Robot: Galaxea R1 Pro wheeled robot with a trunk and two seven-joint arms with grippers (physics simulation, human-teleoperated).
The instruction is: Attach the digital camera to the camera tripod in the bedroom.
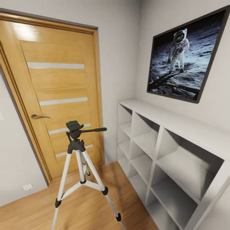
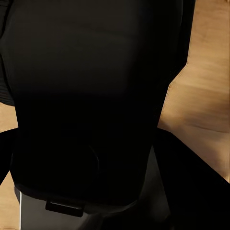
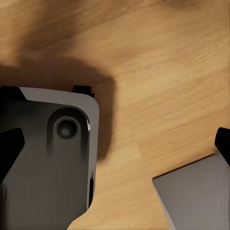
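Tripod point(image 1: 80, 159): one, three legs, standing near left on wood floor point(image 1: 95, 204) before one oak door point(image 1: 60, 95) | shelf unit point(image 1: 172, 150): one, right | grippers: spread cannot be told | camera: one, between the left gripper's fingers

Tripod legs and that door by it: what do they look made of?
The camera tripod legs look like silver-white metal tubes with a satin sheen; joints and feet look black plastic. The door looks like varnished oak-toned wood, grain visible, with pale frosted stripes, perhaps glass.
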